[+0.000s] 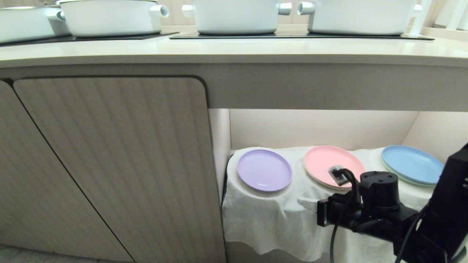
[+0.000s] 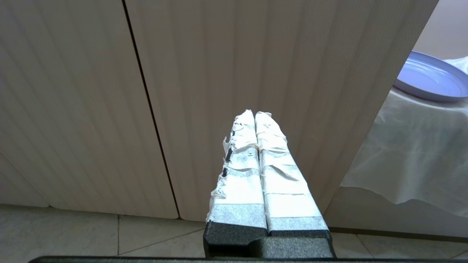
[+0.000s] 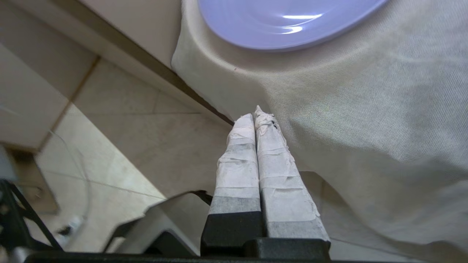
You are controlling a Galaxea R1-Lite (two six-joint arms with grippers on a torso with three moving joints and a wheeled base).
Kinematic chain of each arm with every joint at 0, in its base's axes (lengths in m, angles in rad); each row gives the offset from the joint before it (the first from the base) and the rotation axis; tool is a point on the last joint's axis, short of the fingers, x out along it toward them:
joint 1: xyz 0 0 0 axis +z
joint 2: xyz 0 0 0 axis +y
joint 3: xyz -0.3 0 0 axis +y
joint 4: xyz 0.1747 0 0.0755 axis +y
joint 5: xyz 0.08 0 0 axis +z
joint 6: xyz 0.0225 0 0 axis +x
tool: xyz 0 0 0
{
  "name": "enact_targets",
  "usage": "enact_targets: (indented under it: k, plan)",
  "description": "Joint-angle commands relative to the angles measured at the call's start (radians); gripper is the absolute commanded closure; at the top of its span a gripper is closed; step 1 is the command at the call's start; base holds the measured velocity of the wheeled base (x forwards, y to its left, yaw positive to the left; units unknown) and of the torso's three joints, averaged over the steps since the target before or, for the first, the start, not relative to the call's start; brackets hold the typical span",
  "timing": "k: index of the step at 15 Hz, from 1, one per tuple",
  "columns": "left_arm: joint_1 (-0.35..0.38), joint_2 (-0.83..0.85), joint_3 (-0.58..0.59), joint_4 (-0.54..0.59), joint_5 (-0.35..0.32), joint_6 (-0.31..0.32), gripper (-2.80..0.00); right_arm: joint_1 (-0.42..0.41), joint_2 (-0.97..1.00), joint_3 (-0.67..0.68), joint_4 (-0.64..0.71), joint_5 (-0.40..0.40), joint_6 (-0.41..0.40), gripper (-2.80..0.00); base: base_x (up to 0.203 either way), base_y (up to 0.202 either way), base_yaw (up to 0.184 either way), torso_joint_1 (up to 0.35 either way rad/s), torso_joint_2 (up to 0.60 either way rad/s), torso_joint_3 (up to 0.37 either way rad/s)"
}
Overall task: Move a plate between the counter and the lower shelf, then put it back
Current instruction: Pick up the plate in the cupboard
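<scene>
The lilac plate [image 1: 264, 170] lies flat on the leftmost hump of the white cloth draped over the lower shelf [image 1: 272, 219]. It also shows in the right wrist view as the plate [image 3: 285, 22] and in the left wrist view as the plate [image 2: 431, 78]. My right gripper [image 1: 305, 202] hangs in front of the cloth, below and to the right of the plate, apart from it. Its taped fingers [image 3: 256, 115] are shut on nothing. My left gripper [image 2: 254, 114] is shut and empty, facing a cabinet door. The counter [image 1: 234, 49] runs above.
A pink plate [image 1: 321, 162] and a blue plate [image 1: 411, 164] share the cloth to the right of the lilac one. Several white pots [image 1: 236, 16] stand on the counter's black cooktop panels. A ribbed cabinet door [image 1: 109, 164] fills the left. Tiled floor [image 2: 91, 233] lies below.
</scene>
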State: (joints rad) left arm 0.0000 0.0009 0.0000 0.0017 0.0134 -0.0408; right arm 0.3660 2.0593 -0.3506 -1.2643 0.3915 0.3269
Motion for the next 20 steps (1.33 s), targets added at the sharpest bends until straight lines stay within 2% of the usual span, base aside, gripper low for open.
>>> enact_targets:
  k: [1,4,8,13,15,17,20]
  plan:
    - [0.001,0.001,0.0,0.0,0.0,-0.001,0.0,-0.001,0.016,-0.019,-0.005,-0.002,0.064,0.0,0.0,0.0,0.0,0.0,0.0,0.0]
    - [0.0,0.001,0.0,0.0,0.0,-0.001,0.0,-0.001,0.016,-0.051,0.023,-0.002,0.094,0.0,0.0,0.0,0.0,0.0,0.0,0.0]
    - [0.0,0.001,0.0,0.0,0.0,-0.001,0.0,-0.002,0.019,-0.105,0.131,-0.004,0.121,0.0,0.0,0.0,0.0,0.0,0.0,0.0]
    - [0.001,0.001,0.0,0.0,0.0,-0.001,0.0,-0.008,0.019,-0.253,0.35,-0.052,0.127,0.0,0.0,0.0,0.0,0.0,0.0,0.0]
    - [0.0,0.001,0.0,0.0,0.0,-0.001,0.0,-0.008,0.032,-0.324,0.383,-0.052,0.179,0.0,0.0,0.0,0.0,0.0,0.0,0.0]
    - [0.0,0.001,0.0,0.0,0.0,-0.001,0.0,-0.007,0.037,-0.399,0.473,-0.051,0.222,0.0,0.0,0.0,0.0,0.0,0.0,0.0]
    - [0.0,0.001,0.0,0.0,0.0,-0.001,0.0,-0.008,0.056,-0.484,0.604,-0.048,0.234,0.0,0.0,0.0,0.0,0.0,0.0,0.0]
